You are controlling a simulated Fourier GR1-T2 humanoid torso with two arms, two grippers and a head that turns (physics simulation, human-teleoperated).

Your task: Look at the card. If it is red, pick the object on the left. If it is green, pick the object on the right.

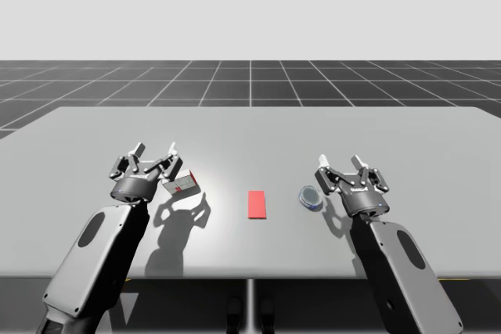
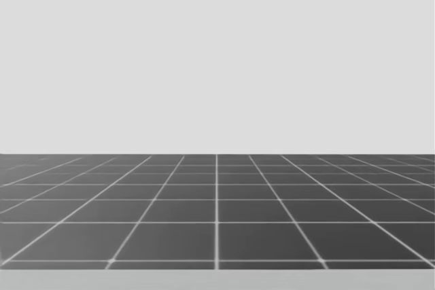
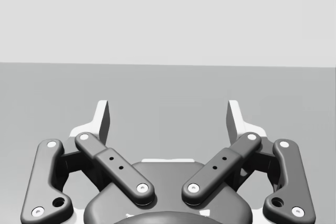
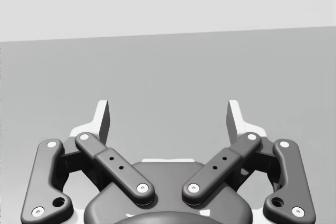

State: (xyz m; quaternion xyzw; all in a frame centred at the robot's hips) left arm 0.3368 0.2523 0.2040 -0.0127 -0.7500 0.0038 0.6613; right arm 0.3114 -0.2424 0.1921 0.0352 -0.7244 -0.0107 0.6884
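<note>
As viewed from the high camera, a red card (image 1: 257, 203) is laid flat on the grey table (image 1: 423, 138), between the two claws and apart from both. The left claw (image 1: 155, 151) is shown with its fingers spread apart and nothing gripped. A small white box with a red stripe (image 1: 182, 184) is found just beside it, on the side toward the card. The right claw (image 1: 342, 163) is likewise spread wide and empty. A small round blue-grey disc (image 1: 311, 197) is placed just beside it, also on its card side. Bare table is seen ahead of each claw in the wrist views.
</note>
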